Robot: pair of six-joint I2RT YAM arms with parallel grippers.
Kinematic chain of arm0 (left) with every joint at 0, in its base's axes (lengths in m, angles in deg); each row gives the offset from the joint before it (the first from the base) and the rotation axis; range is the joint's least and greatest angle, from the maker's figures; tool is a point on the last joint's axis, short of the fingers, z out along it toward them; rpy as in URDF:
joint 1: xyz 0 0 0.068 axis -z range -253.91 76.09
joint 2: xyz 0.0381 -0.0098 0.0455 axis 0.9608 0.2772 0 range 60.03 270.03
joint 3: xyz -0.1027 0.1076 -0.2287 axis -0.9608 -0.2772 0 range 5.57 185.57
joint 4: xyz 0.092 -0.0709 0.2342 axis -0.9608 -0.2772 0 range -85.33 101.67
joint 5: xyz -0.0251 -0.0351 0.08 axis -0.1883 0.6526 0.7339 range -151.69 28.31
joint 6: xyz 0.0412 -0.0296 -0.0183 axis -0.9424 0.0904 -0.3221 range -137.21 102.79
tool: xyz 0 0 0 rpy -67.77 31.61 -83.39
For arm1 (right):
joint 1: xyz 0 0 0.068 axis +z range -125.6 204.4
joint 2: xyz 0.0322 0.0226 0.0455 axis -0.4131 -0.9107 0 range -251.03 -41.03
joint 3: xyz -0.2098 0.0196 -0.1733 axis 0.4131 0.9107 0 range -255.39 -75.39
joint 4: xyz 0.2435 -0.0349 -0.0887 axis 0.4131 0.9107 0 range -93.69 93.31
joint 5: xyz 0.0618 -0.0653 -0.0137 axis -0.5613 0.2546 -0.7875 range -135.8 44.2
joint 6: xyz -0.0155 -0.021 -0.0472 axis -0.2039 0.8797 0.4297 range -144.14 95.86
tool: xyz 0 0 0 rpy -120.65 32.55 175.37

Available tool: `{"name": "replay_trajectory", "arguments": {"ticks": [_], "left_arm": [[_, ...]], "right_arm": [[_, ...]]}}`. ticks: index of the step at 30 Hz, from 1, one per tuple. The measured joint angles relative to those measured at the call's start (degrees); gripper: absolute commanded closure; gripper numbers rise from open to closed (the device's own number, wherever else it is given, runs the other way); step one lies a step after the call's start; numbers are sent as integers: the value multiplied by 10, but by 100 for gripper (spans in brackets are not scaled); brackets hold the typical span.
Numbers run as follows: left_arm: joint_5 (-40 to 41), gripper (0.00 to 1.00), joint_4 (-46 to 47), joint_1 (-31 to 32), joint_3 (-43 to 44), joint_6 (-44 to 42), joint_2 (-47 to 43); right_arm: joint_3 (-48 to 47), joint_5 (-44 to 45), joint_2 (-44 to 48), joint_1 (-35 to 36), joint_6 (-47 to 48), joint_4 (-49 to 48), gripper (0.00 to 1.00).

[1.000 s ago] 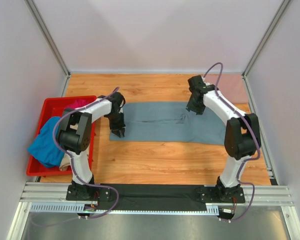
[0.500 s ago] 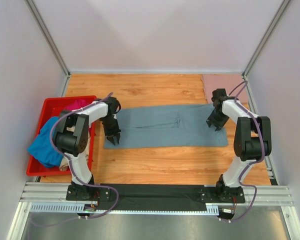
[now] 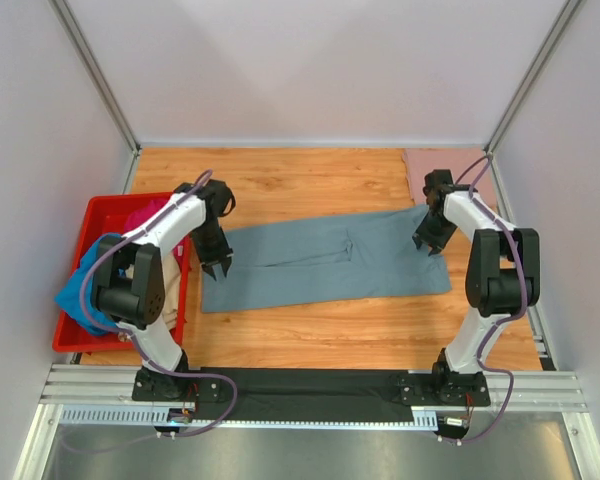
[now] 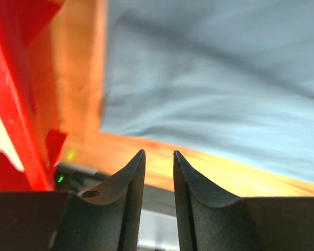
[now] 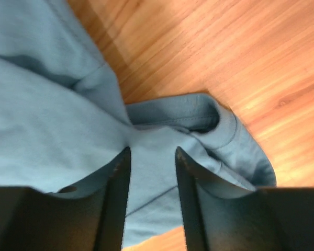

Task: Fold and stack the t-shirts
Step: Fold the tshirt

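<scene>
The slate grey-blue t-shirt lies folded into a long band across the wooden table, slanting from near left to far right. My left gripper hovers at its left end, open with a narrow gap and nothing between the fingers; the cloth lies beyond the tips. My right gripper is at the shirt's right end. Its jaws stand apart with the tips down on puckered cloth by the collar. A dusty-pink t-shirt lies flat in the far right corner.
A red plastic bin stands at the left edge, holding a bright blue shirt, a magenta one and a bit of beige cloth. White walls enclose the table. A black mat runs between the arm bases.
The right gripper shifted a little farther right at the shirt's right end. The band then swung askew, left end nearer, right end farther. The left gripper stayed by the left end.
</scene>
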Motion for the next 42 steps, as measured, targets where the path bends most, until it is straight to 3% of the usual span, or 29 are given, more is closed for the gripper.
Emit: {"name": "replay_trajectory", "arguments": {"ticks": [5,10,15,23,33,37,42], "left_arm": [[-62,63,58,0,77,-23,11],[-106,63,115,0,134,-50,102],[-83,63,115,0,163,-72,207],[-31,63,64,-2,186,-78,220],[45,63,24,-17,191,-76,223],[57,63,21,-22,180,-71,219],[67,63,16,-27,170,-70,210]], "right_arm": [[-49,-8,11,-16,-12,47,73],[8,0,42,-41,-20,70,77],[90,12,45,-52,-23,67,78],[98,20,41,-54,-23,55,73],[-49,6,20,-47,-22,50,66],[-108,-12,-3,-27,-42,54,56],[-143,-31,-56,5,-72,53,55]]}}
